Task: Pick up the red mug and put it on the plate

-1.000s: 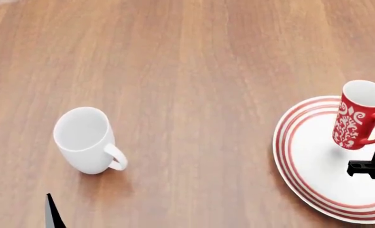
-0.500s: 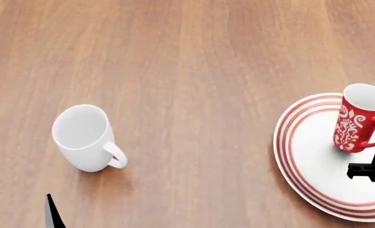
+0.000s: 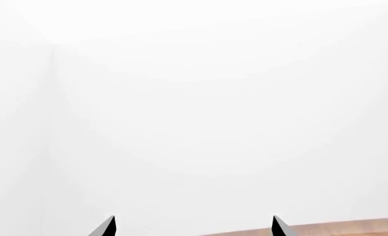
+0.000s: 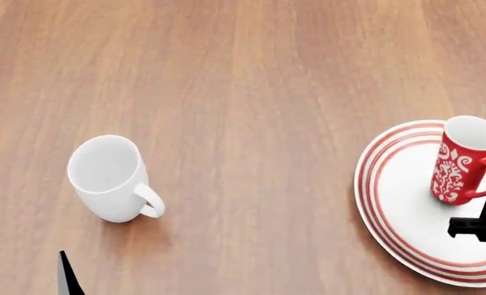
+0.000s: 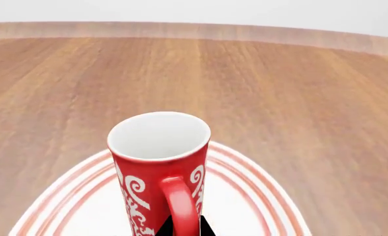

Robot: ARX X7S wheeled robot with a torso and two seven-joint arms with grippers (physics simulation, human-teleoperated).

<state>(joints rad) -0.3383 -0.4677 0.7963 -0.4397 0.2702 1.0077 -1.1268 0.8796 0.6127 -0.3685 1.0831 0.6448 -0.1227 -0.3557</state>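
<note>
The red mug [image 4: 464, 161], swirl-patterned with no writing, is held just above the plate [image 4: 395, 209]; right hand [image 5: 180, 228] grips its handle; left hand [image 3: 192, 227] gapes empty.

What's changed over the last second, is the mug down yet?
The red mug came down from a tilted hover and is now held upright just above the plate, not yet down. The right gripper still sits at its handle; release isn't visible. The white mug and left gripper stayed put.
</note>
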